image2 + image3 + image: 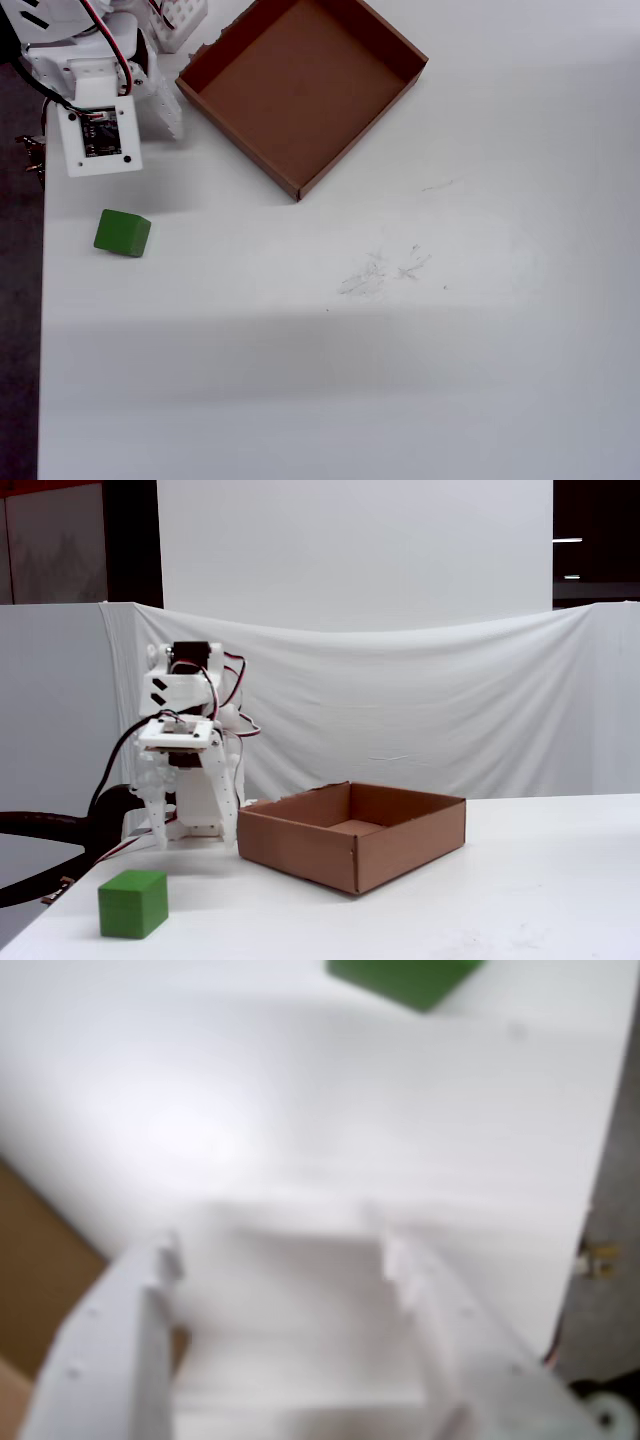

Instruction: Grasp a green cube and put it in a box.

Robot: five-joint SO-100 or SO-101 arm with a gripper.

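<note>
green cube (123, 233) flat on table, edges slightly skewed, box (240, 116) well apart

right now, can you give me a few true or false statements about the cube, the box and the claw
1. The green cube lies inside the box. False: it sits on the white table, outside the box.
2. The box is empty. True: the overhead view shows only its bare brown floor.
3. The claw is shut on the cube. False: in the wrist view its fingers stand apart with nothing between them, and the cube is at the top edge, ahead of it.
4. In the overhead view the cube is near the table's left edge. True.
5. The box is tipped on its side. False: it rests flat with its opening upward.
</note>
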